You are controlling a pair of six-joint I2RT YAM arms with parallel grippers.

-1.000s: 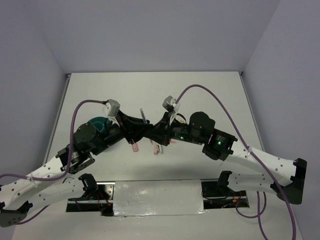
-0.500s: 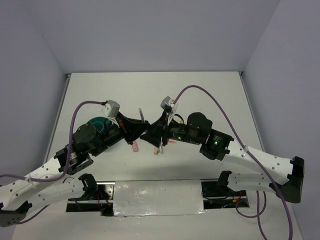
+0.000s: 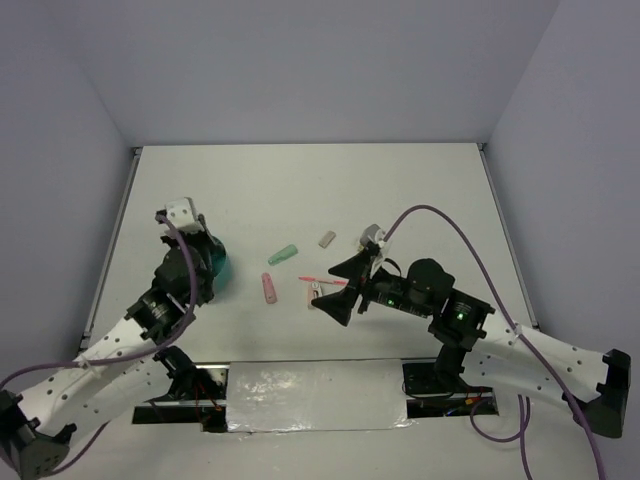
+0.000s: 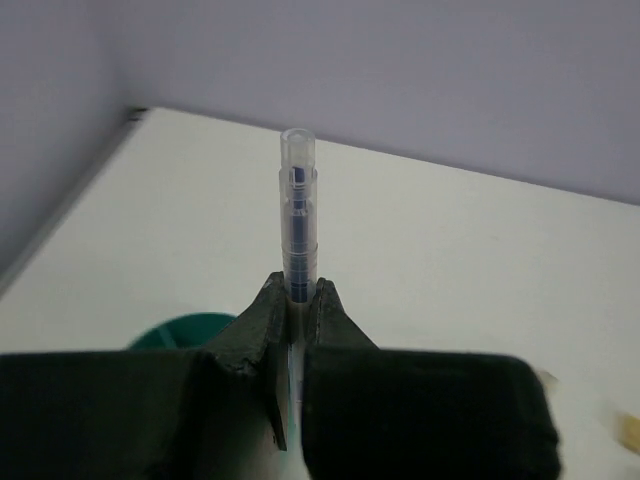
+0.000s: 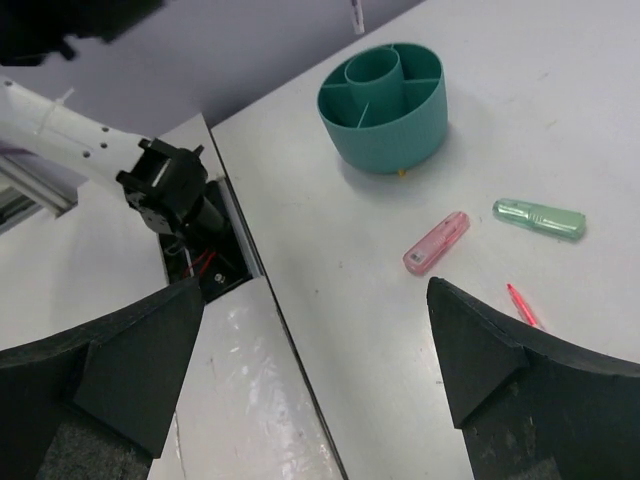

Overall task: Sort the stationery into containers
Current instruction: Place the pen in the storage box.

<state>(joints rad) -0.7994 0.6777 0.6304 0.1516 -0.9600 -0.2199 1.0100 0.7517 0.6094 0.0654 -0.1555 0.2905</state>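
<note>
**Left.** The left gripper [image 4: 297,300] is clamped on the thin dark pen [image 4: 298,215] and holds it upright by its lower part. It sits over the teal organizer [image 5: 385,105], which stands near the left edge of the table [image 3: 400,190]. In my judgement the upright hold suits an end-first drop into a compartment. I cannot tell which compartment lies beneath. From overhead the arm covers most of the organizer, and the wrist view shows only a sliver of rim. The pen's lower end sticks out below the jaws.

**Centre, toward the near edge.** The pink stick [image 3: 268,288], mint-green tube [image 3: 284,254], thin pink pen [image 3: 312,279] and grey block [image 3: 326,239] lie loose and unsorted.

**Right.** The right gripper [image 3: 330,290] has its fingers spread wide and holds nothing. It is close by the thin pink pen, probably placed for the next pick. Something small beside that pen is too small to identify.
</note>
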